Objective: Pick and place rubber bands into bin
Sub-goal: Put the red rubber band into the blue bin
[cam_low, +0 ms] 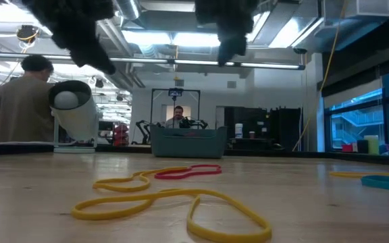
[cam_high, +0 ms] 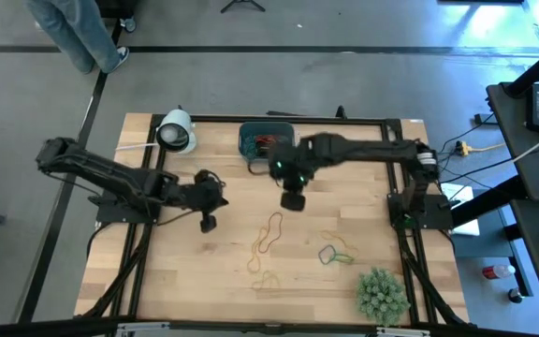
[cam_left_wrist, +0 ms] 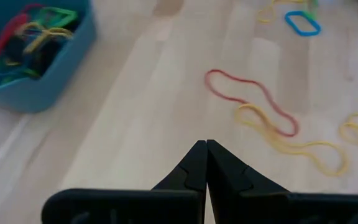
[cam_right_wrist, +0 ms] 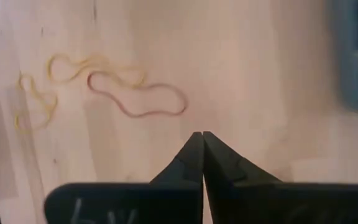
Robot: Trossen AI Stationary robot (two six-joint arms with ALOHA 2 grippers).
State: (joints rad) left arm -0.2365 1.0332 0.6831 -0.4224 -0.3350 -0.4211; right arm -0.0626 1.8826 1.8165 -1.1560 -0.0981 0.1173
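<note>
Lying twisted: thin floppy rubber bands

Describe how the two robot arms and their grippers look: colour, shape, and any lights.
Both arms are black, jointed links. The right arm's gripper carries small green lights above it; the left gripper shows none. Each gripper ends in two black, wedge-shaped fingers tapering to a point.

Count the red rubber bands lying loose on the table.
1: the red band lies mid-table, touching a yellow band. None seems hidden on the table, though red also shows inside the bin.
</note>
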